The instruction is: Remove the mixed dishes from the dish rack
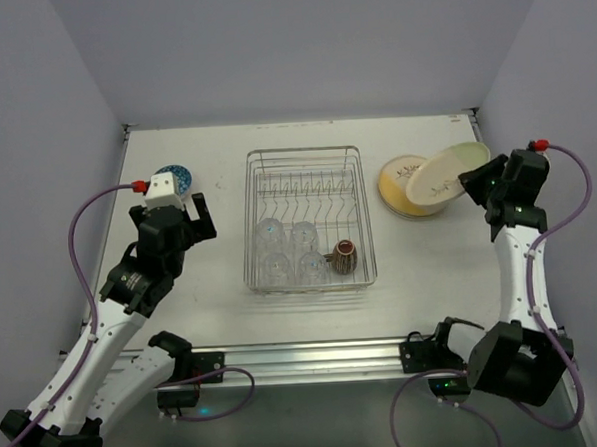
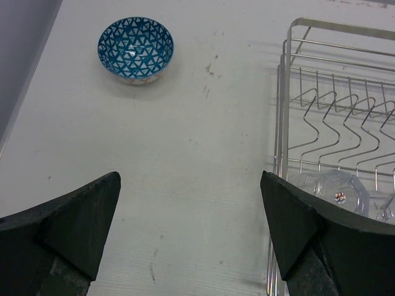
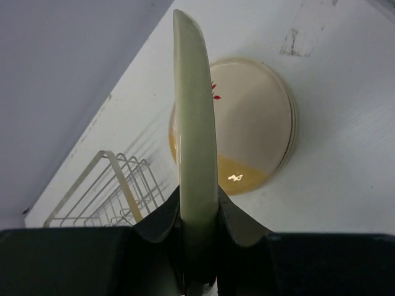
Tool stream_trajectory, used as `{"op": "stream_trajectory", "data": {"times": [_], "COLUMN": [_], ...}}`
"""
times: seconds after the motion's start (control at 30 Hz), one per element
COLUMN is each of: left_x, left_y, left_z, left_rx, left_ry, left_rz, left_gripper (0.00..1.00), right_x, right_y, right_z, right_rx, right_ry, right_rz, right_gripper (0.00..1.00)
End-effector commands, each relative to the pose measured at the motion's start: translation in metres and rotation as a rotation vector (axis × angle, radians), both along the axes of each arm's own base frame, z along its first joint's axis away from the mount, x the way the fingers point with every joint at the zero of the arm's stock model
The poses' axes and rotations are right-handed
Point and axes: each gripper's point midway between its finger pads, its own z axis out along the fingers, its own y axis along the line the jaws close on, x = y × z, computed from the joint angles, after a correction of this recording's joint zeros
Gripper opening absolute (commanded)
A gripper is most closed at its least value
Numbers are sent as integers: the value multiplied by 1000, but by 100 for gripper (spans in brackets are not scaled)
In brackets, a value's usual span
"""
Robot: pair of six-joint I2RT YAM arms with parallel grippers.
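Clamping pale-green round plate (image 3: 194,117) by rim in right gripper (image 3: 197,213), tilted over cream round plate (image 3: 256,120) on worktop (image 1: 212,288). Hovering left gripper (image 2: 190,179) wide open between blue-patterned bowl (image 2: 136,49) and silver wire dish rack (image 2: 281,123).

Glazed ceramic gleams on the pale-green plate (image 3: 196,111) and the cream plate (image 3: 253,117); the fingers (image 3: 241,225) of my right gripper (image 3: 197,206) are matt black plastic. The dish rack (image 1: 303,152) is shiny metal wire, the glasses (image 1: 271,232) clear and glossy, the table (image 2: 203,185) matt white, faintly scuffed.
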Motion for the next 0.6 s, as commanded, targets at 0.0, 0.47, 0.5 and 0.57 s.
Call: {"op": "stream_trajectory", "data": {"times": [0.0,0.47,0.5,0.57], "left_x": [4,6,5,6], "left_y": [0,-3,-3,-4], "left_z": [6,2,2,1], "left_rx": [-3,1,2,3], "left_ry": [-30,-15,-14,-11], "left_rz": [-2,-17,-19,-21], "left_gripper": [100,100,100,100], "right_x": [30,62,64,68], "right_y": [15,-4,-5,-8], "right_z": [60,-18,-21,-29], "right_rx": [160,281,282,291], "right_ry": [-370,-348,-348,-335], "right_rz": [139,174,175,167], "right_gripper": [0,4,5,7]}}
